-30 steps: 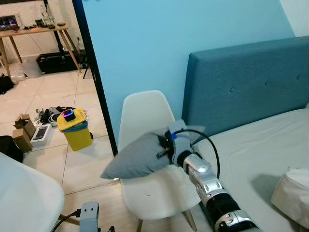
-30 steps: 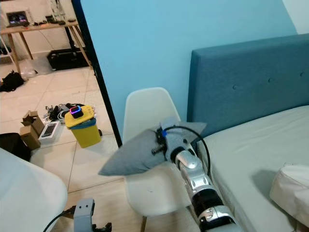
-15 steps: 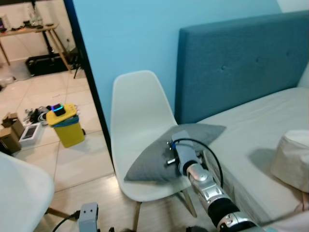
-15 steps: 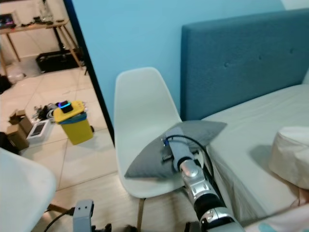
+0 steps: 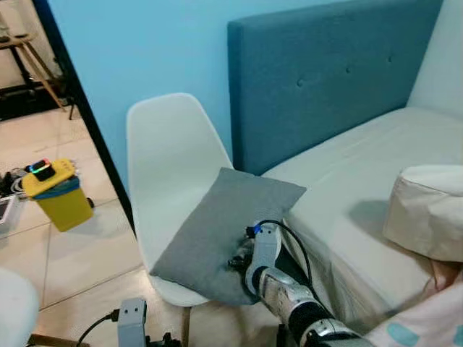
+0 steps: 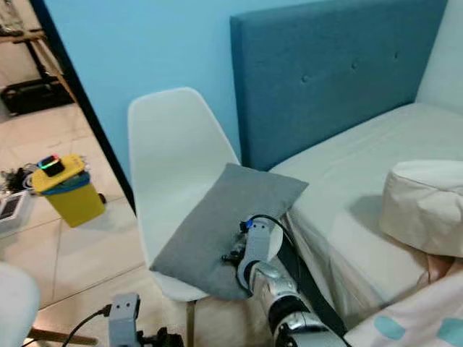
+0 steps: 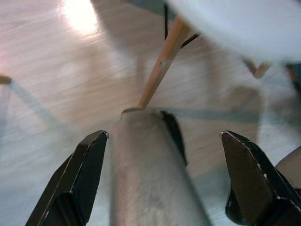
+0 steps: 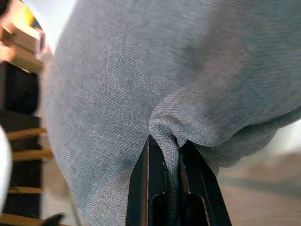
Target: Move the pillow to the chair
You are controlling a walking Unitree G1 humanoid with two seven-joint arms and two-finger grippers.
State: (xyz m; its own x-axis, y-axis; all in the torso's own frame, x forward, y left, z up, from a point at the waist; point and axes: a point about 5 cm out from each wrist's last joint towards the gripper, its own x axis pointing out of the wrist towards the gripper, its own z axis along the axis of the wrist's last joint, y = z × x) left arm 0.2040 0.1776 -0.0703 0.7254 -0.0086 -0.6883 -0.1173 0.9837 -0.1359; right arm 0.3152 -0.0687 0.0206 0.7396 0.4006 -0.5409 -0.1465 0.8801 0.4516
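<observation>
The soft, light pillow [image 5: 224,231] is being laid on the chair [image 5: 170,155], its bunched edge being pinched between the closed fingers of the right gripper [image 8: 170,157].

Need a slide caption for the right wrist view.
Right hand pinching a fold of the grey pillow between its black fingers.

Right gripper [image 8: 170,155] fingers pinched together, left gripper [image 7: 164,174] fingers spread.

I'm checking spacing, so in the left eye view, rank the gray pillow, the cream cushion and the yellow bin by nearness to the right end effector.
1. Gray pillow, pinched in the right end effector.
2. Cream cushion, on the bed, robot's right.
3. Yellow bin, on the floor, far left.
</observation>
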